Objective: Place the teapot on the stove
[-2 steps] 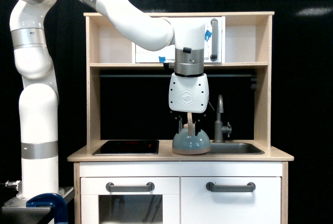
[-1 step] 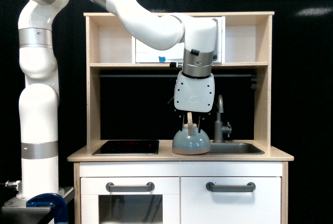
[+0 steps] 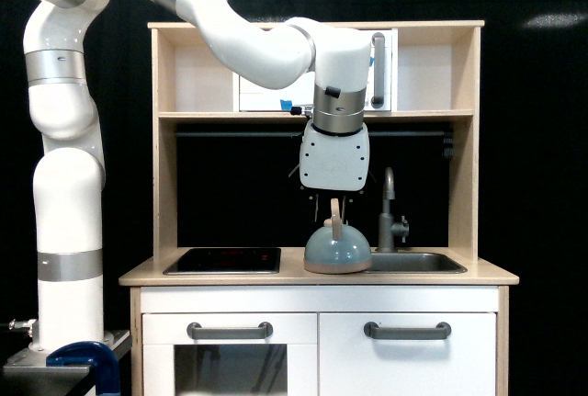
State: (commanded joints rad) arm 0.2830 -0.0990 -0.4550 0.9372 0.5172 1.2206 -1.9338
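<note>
The teapot (image 3: 337, 250) was seen resting on the table (image 3: 317, 277), between the stove (image 3: 223, 260) at the exterior view's left and the sink (image 3: 415, 262) at its right. The end effector (image 3: 335, 209) was positioned directly above the teapot's wooden handle; its fingers were apart.

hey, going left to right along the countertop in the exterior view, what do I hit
stove → teapot, with the gripper just above its handle → faucet → sink
</note>
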